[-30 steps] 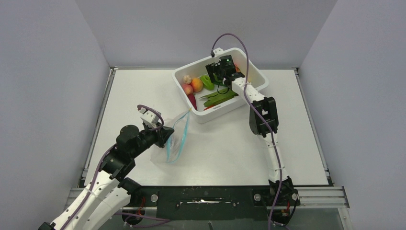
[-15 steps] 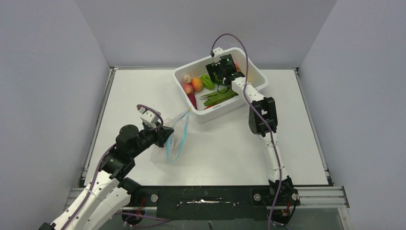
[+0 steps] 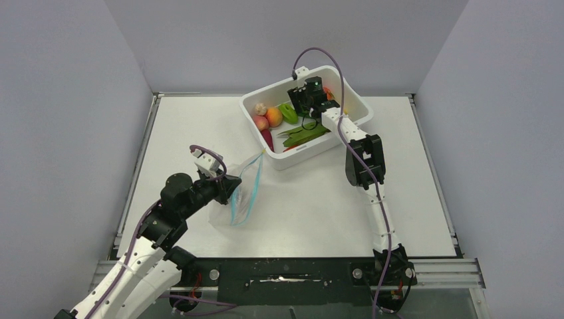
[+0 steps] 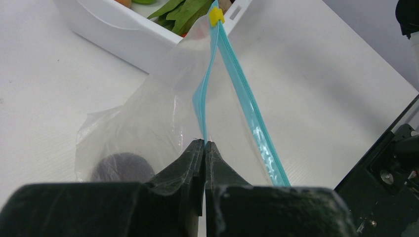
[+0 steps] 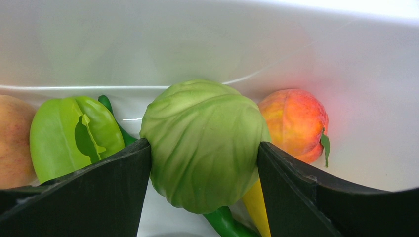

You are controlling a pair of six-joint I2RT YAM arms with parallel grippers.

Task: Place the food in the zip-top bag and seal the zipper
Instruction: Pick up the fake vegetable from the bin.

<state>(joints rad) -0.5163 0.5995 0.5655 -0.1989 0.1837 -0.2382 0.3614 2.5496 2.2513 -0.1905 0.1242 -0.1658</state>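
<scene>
1. The left gripper (image 4: 204, 145) is pinched together on the near strip of the zipper (image 4: 247, 108); one edge of the zip-top bag (image 4: 148, 113) is held up by it.
2. The zip-top bag (image 3: 243, 193) is seen on the table (image 3: 312, 219) at about 8 o'clock from the table's middle in the top view, with the left gripper (image 3: 229, 186) at its 9 o'clock side.
3. The two blue strips are seen parted, so the mouth is open. They meet at a yellow slider (image 4: 215, 16) at the bag's 12 o'clock end, close to the white tub (image 4: 113, 34).
4. A dark fruit (image 4: 121, 168) is seen inside the bag, at 7 o'clock in the left wrist view.
5. The right gripper (image 5: 202, 153) is lowered into the white tub (image 3: 306, 156), which is placed at 12 o'clock from the table's middle.
6. The green ball (image 5: 205, 143) is clamped between the right fingers (image 5: 118, 177), which are pressed on both of its sides.
7. A peach (image 5: 294, 123) is seen at 3 o'clock from the ball, against the tub wall (image 5: 197, 44).
8. A green pepper (image 5: 69, 133) is seen at 9 o'clock from the ball.
9. More food is seen in the tub in the top view: leafy greens (image 3: 302, 136) and a second peach (image 3: 261, 122).
</scene>
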